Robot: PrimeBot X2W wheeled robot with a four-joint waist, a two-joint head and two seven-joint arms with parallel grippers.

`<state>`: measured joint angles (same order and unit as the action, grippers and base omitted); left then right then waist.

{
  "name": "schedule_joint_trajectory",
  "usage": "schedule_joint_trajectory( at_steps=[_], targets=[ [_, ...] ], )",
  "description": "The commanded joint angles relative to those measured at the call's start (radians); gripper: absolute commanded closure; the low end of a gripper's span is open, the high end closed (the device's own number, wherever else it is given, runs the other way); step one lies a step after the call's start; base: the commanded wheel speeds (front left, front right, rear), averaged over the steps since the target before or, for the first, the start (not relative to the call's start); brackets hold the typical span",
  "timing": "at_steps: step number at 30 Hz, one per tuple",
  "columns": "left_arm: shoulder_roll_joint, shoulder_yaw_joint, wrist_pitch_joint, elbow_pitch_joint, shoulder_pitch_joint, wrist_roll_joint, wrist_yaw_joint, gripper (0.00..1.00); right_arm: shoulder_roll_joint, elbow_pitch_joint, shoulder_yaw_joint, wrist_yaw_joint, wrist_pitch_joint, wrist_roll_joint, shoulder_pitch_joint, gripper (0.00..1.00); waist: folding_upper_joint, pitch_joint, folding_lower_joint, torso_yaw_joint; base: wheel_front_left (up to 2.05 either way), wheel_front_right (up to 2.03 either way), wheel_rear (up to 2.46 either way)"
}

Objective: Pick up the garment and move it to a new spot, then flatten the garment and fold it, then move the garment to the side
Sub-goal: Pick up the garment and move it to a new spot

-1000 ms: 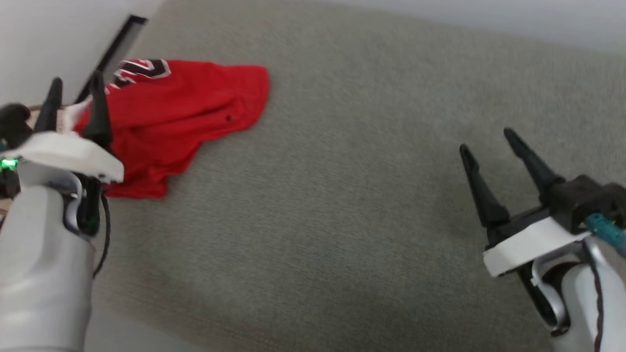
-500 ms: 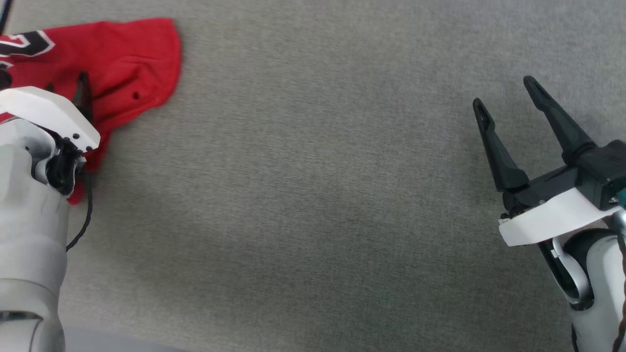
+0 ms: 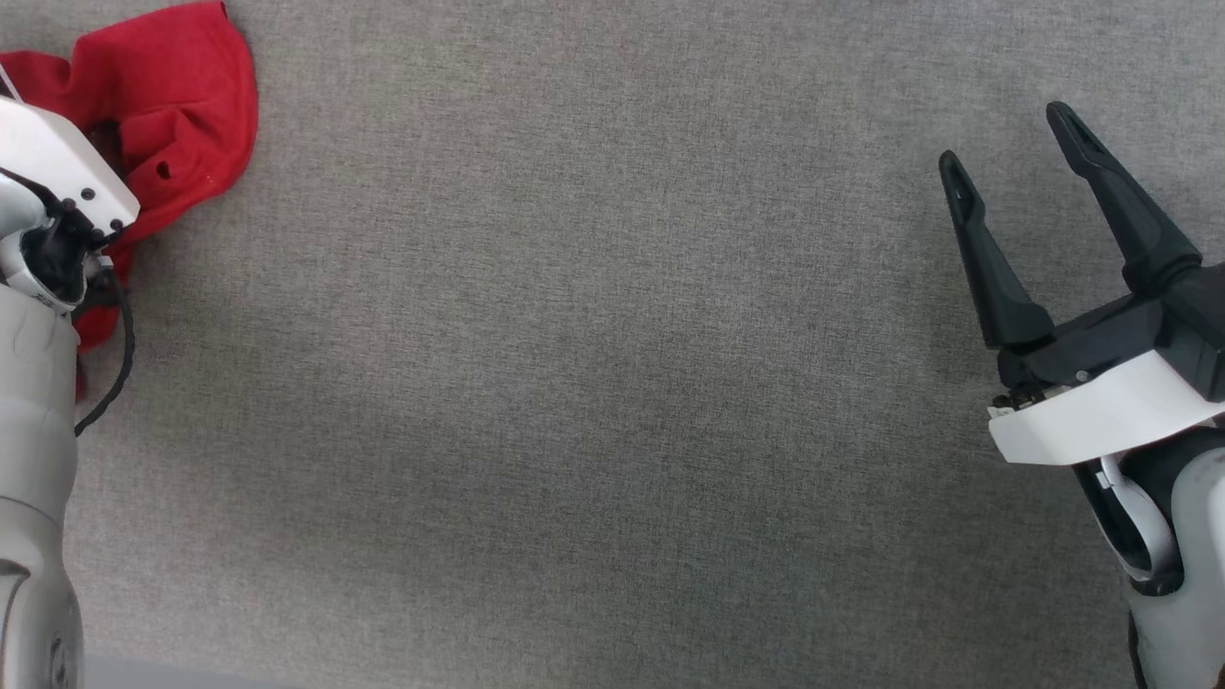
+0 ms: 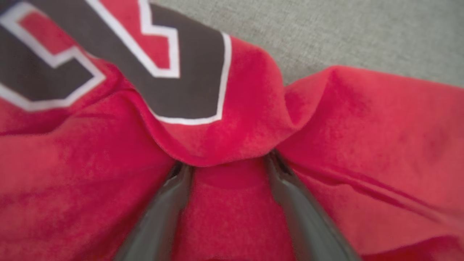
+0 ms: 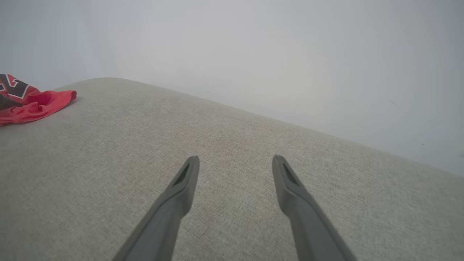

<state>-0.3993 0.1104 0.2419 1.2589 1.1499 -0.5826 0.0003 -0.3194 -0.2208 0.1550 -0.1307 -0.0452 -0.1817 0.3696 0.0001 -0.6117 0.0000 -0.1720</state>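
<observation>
Plainly, the soft red jersey garment (image 3: 182, 105) with blocky black, white-edged lettering lies crumpled at the far left corner of the flat grey woven surface (image 3: 612, 383), whose weave shows as a fine, even grain. In the left wrist view the garment (image 4: 362, 127) has a brushed, slightly fuzzy nap and rises in rounded folds. One thick ridge carrying the angular lettering arches over the tips of the left gripper (image 4: 226, 170). Its two long, glossy dark fingers (image 4: 163, 217) are pushed into the cloth with the jaws standing wide. Red fabric bulges between them but is not pinched. In the head view the left arm's white angular wrist housing (image 3: 57, 163) sits over the garment's near edge, and a thin black cable (image 3: 115, 373) loops beside it. The right gripper (image 3: 1007, 139) hovers well apart at the far right, its tapered matte black fingers spread wide with nothing between them. The right wrist view shows the right gripper (image 5: 235, 159) above bare weave, the garment (image 5: 32, 103) as a low red heap at the left edge, and a smooth pale wall (image 5: 253, 54) behind.
</observation>
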Motion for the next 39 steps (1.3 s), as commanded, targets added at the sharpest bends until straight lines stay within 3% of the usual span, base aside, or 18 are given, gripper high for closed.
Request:
schedule_joint_trajectory(
  at_steps=[1,9,23,31,39],
  targets=[
    [0.076,0.024,0.026,0.047,-0.063,0.005,-0.010,1.00,0.005,-0.003,-0.003,0.000,-0.002,0.011,0.006,0.00,-0.0001,0.000,0.0000,0.000,0.00,0.00,0.00],
    [0.019,0.030,-0.080,0.019,0.018,0.010,-0.052,1.00,0.025,0.035,-0.024,0.000,0.025,0.010,-0.019,0.00,-0.0001,0.060,0.0000,-0.029,0.00,0.00,0.00],
    [-0.069,0.134,-0.188,-0.055,0.125,0.094,-0.118,1.00,0.097,0.125,-0.058,0.000,0.104,-0.002,-0.096,0.00,-0.0001,0.275,0.0000,-0.093,0.00,0.00,0.00],
    [-0.100,0.202,-0.190,-0.163,0.164,0.110,-0.130,1.00,0.137,0.151,-0.087,0.000,0.139,-0.002,-0.137,0.00,-0.0001,0.369,0.0000,-0.116,0.00,0.00,0.00],
    [-0.138,0.291,-0.106,-0.364,0.123,0.061,-0.130,1.00,0.169,0.169,-0.120,0.000,0.168,-0.003,-0.173,0.00,-0.0001,0.437,0.0000,-0.110,0.00,0.00,0.00]
  ],
)
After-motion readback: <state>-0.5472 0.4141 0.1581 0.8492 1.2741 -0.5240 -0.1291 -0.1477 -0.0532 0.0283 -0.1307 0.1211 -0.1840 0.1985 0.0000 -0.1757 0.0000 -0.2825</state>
